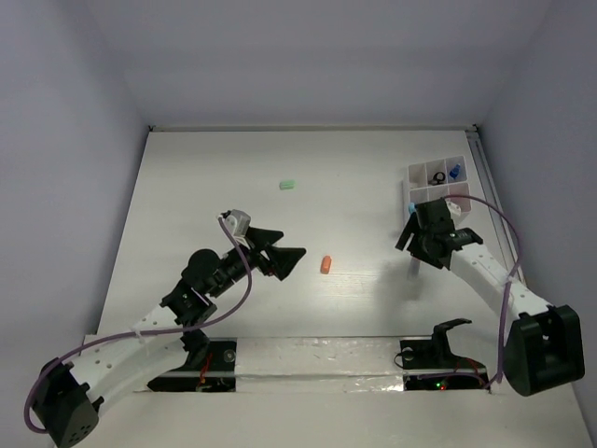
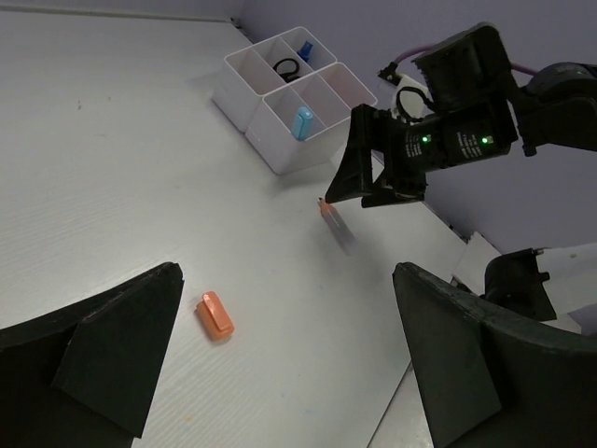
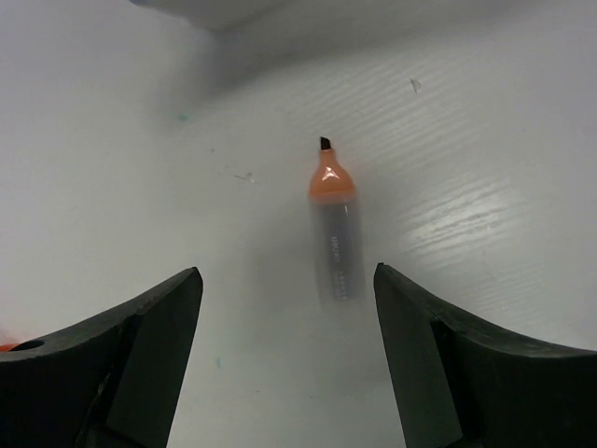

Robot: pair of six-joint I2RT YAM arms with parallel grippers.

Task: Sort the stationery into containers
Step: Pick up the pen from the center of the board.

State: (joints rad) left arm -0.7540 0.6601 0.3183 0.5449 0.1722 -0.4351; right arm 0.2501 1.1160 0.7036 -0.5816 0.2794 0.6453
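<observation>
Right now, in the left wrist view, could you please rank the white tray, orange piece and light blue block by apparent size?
1. white tray
2. orange piece
3. light blue block: slightly smaller, but farther and half hidden, so unsure.

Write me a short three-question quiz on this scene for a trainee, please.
1. True or false: the orange cap lies inside the white divided tray.
2. Which item lies below the right gripper? A, a ruler; B, an uncapped orange highlighter; C, a pair of scissors.
3. In one word, how do the jaws of the left gripper stand?
Key: 1 false; 2 B; 3 open.
</observation>
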